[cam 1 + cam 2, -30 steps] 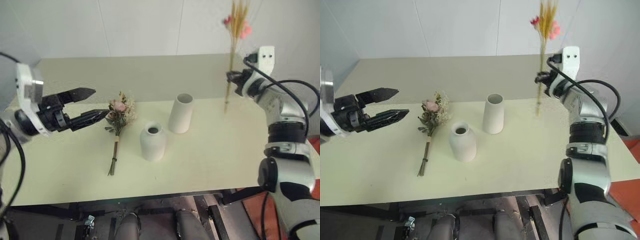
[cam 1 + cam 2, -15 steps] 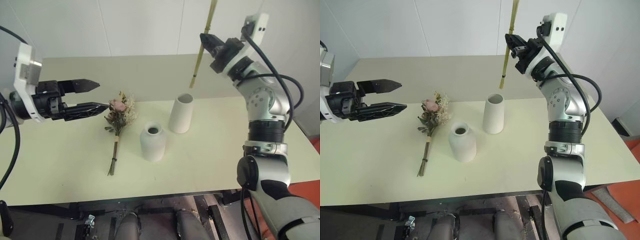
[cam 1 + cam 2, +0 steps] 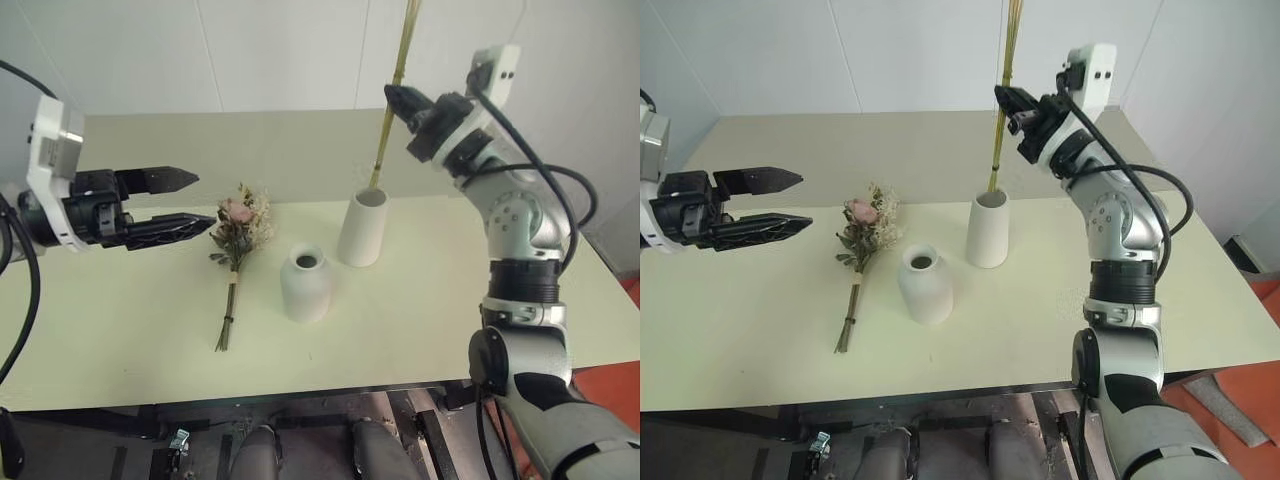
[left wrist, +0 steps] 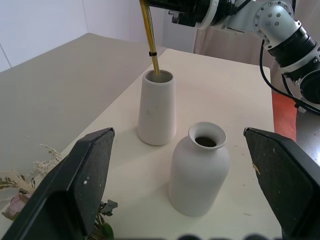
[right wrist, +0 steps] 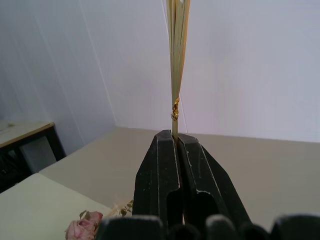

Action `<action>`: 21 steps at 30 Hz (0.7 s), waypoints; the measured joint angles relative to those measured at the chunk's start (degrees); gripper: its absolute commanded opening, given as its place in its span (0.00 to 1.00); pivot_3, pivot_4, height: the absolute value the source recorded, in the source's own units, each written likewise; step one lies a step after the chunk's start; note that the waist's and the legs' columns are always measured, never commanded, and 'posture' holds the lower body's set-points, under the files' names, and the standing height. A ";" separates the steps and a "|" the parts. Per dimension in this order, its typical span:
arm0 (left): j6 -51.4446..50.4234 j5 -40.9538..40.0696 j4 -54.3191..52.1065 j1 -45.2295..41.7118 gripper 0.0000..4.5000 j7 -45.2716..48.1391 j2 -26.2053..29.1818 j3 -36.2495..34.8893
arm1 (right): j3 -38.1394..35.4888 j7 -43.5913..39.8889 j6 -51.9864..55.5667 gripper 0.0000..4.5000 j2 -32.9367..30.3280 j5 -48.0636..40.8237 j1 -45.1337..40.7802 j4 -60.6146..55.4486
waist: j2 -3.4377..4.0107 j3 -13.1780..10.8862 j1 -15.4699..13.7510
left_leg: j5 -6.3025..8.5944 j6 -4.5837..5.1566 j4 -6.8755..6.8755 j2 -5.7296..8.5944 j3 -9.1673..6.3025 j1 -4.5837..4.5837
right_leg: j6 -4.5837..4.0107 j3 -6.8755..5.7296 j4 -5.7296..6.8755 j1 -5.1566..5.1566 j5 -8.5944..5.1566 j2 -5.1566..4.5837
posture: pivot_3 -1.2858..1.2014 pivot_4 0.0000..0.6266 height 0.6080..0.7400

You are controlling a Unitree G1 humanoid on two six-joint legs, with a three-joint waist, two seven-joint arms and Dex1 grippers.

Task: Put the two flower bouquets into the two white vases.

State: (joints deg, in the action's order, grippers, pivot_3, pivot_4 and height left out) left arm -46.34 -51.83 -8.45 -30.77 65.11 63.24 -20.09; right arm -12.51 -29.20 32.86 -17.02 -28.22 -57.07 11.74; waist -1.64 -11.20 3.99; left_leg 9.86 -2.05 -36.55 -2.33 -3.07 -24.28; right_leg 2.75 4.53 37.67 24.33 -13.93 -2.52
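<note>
My right gripper (image 3: 392, 93) is shut on the stems of the slim bunch of yellow wheat stalks (image 3: 396, 80), which stands almost upright; its blossoms are out of view above. Its stem ends (image 4: 156, 70) dip just into the mouth of the taller tapered white vase (image 3: 362, 228). The short rounded white vase (image 3: 305, 283) stands in front of it, to the left. The bushy bouquet with the pink rose (image 3: 238, 225) lies on the table left of both vases. My left gripper (image 3: 205, 198) hovers open beside that bouquet's head, holding nothing.
The vases and the bouquet rest on a cream table (image 3: 130, 330) with a white wall behind it. The table's front edge runs close to me. An orange-red floor (image 3: 1250, 385) shows past the right end.
My right arm has swung left with the wheat bunch, from over the table's right part to over the tall vase, and the stem ends have reached its mouth. The left gripper stayed put.
</note>
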 measured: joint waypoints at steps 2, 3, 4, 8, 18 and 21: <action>-0.01 -0.01 -0.23 0.02 1.00 -0.06 0.01 -0.44 | 0.85 0.15 -0.15 0.00 0.66 0.33 1.74 -0.08 | 0.00 0.00 0.01 | 0.00 0.00 0.00 -0.01 0.00 0.00 | 0.00 0.00 0.00 0.00 0.00 0.01 | 0.52 0.24 1.00; -0.02 -0.02 -0.44 0.04 1.00 -0.13 0.00 -0.46 | 1.16 0.31 -0.27 0.00 1.16 0.53 2.68 -0.08 | 0.00 0.00 0.02 | 0.00 0.00 0.00 -0.01 0.00 0.00 | 0.00 0.00 0.00 0.00 0.00 0.01 | 0.52 0.24 1.00; -0.06 -0.04 -0.77 0.15 1.00 -0.23 0.00 -0.49 | 1.37 0.64 -0.72 0.06 1.84 0.84 3.69 -0.04 | 0.00 0.00 0.02 | 0.00 0.00 0.00 -0.02 0.00 0.00 | 0.00 0.00 -0.01 0.00 0.00 0.02 | 0.52 0.24 1.00; -0.10 -0.10 -1.50 0.58 1.00 -0.74 -0.13 -0.89 | 3.25 1.31 -3.62 0.31 3.12 2.86 7.24 -0.21 | 0.00 0.00 0.01 | 0.00 0.00 0.02 -0.02 0.01 -0.02 | 0.00 0.01 -0.01 0.02 0.00 0.02 | 0.52 0.24 1.00; -2.74 -1.47 -4.91 6.24 1.00 -5.15 -0.70 -4.95 | 2.34 0.07 -4.90 1.00 0.14 0.89 17.04 -11.88 | 0.00 0.00 -0.07 | 0.00 0.00 0.06 -0.04 0.03 0.04 | -0.01 0.03 0.00 0.01 0.00 0.03 | 0.52 0.24 1.00; -4.02 -2.14 -6.05 8.09 1.00 -7.75 -1.53 -6.06 | 1.07 -2.81 -4.72 1.00 -3.80 -0.80 17.15 -14.41 | 0.00 0.00 -0.09 | 0.00 0.00 0.05 -0.07 0.04 0.06 | -0.02 0.03 -0.01 -0.02 -0.01 0.05 | 0.52 0.24 1.00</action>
State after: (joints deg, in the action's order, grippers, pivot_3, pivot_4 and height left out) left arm -50.36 -53.97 -14.50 -22.68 57.36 61.71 -26.15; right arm -11.44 -32.01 28.14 -20.81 -29.02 -39.92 -2.67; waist -1.64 -11.20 3.90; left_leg 9.86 -2.05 -36.49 -2.39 -3.02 -24.22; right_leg 2.74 4.56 37.66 24.32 -13.93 -2.47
